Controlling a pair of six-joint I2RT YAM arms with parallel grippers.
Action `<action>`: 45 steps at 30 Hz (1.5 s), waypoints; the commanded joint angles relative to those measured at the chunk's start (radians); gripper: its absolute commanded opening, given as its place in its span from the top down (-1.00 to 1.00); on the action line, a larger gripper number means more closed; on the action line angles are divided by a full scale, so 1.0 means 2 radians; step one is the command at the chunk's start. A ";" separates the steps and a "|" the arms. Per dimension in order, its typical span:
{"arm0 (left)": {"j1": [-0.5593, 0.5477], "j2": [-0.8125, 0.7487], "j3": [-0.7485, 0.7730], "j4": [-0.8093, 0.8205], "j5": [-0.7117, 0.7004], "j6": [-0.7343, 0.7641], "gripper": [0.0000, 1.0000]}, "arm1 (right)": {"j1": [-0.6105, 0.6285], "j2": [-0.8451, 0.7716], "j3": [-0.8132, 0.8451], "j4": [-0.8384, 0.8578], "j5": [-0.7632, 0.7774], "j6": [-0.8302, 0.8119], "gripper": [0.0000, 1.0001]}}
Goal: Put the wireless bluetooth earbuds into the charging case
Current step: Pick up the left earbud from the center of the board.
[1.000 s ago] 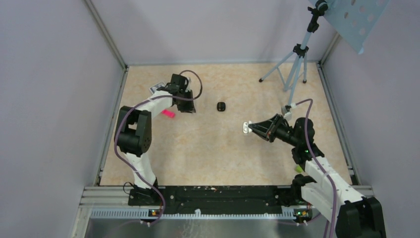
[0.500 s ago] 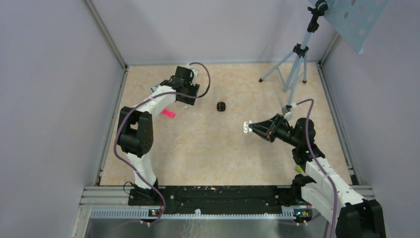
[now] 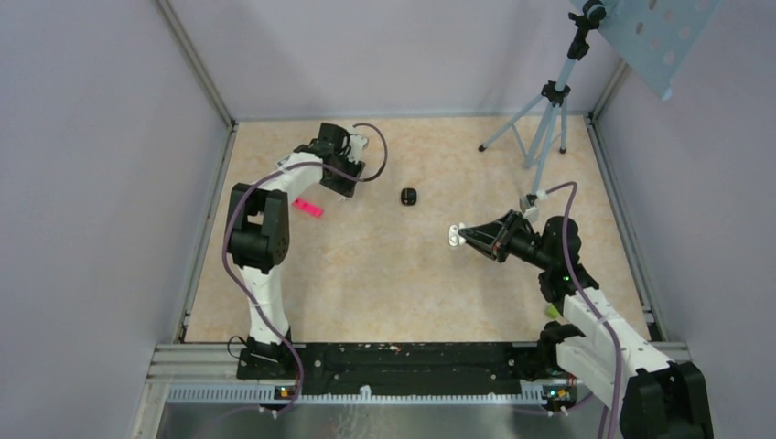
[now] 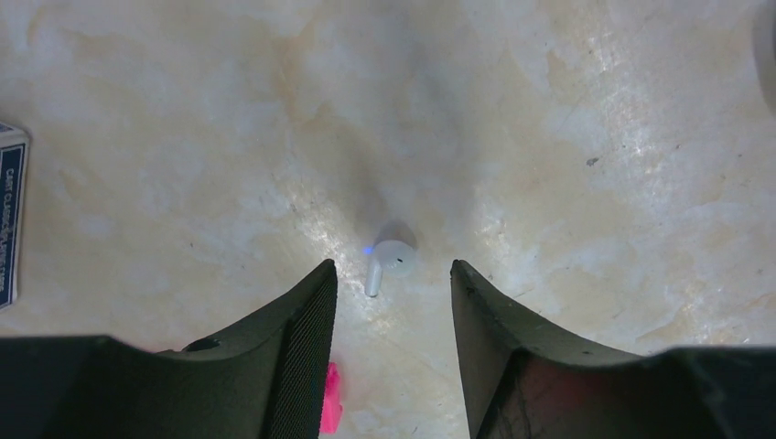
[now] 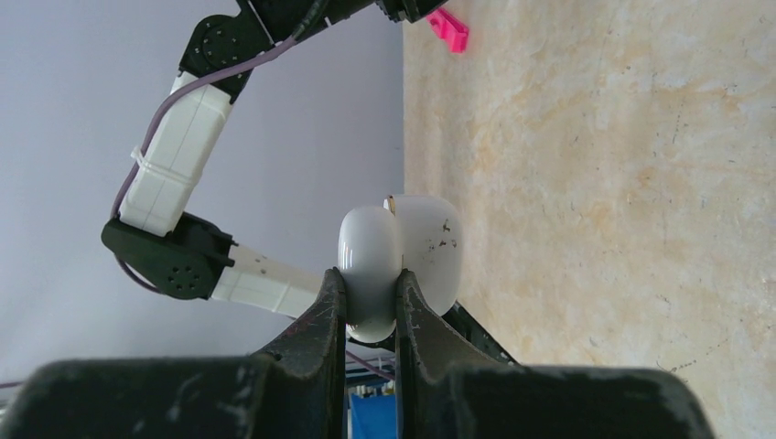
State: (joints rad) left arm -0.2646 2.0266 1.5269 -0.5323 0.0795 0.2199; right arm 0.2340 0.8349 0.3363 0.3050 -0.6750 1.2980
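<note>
1. Jaws of the left gripper [image 4: 392,273] stand apart above the table [image 3: 384,274]. A white earbud [image 4: 395,255] lies on the surface just past the fingertips, at 12 o'clock in the wrist view. Its stem points toward 7 o'clock.
2. Jaws of the right gripper [image 5: 369,279] are clamped on one half of a white charging case [image 5: 430,247], the other half showing beside the fingers.
3. Seen from above, the left gripper is at the table's 11 o'clock and the right at 3 o'clock, well apart.
4. A pink block [image 3: 309,208] lies near the left gripper, at its 7 o'clock. A small black object [image 3: 409,196] sits between the two grippers.
5. A card box [image 4: 11,215] shows at 9 o'clock in the left wrist view, and a tripod [image 3: 542,119] stands at the table's 1 o'clock.
</note>
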 commanded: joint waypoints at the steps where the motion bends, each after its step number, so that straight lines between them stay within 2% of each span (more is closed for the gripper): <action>1: 0.009 0.021 0.031 -0.006 0.041 0.014 -0.05 | 0.007 0.003 0.032 0.015 -0.005 -0.009 1.00; 14: 0.014 0.041 0.032 -0.009 0.050 0.014 0.05 | 0.007 0.001 0.034 0.005 -0.004 -0.012 1.00; 19: 0.014 0.047 0.030 -0.014 0.060 0.009 0.23 | 0.007 -0.001 0.033 0.003 -0.003 -0.012 1.00; 28: 0.014 0.041 0.017 -0.015 0.046 -0.004 0.26 | 0.007 -0.002 0.031 0.004 -0.002 -0.011 1.00; 32: 0.014 0.041 0.017 -0.022 0.045 -0.010 0.13 | 0.007 -0.001 0.031 0.005 -0.002 -0.011 1.00; 36: 0.014 0.044 0.016 -0.030 0.050 -0.013 0.21 | 0.007 0.000 0.029 0.005 0.000 -0.010 1.00; 40: 0.014 0.046 0.014 -0.032 0.050 -0.019 0.39 | 0.007 0.001 0.027 0.008 -0.002 -0.009 1.00; 45: 0.014 0.044 0.016 -0.039 0.043 -0.024 0.34 | 0.007 0.001 0.028 0.009 -0.002 -0.009 1.00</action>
State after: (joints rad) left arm -0.2394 2.1014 1.5688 -0.5533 0.1669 0.1951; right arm 0.2356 0.8425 0.3496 0.2832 -0.6754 1.2831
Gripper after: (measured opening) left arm 0.314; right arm 0.118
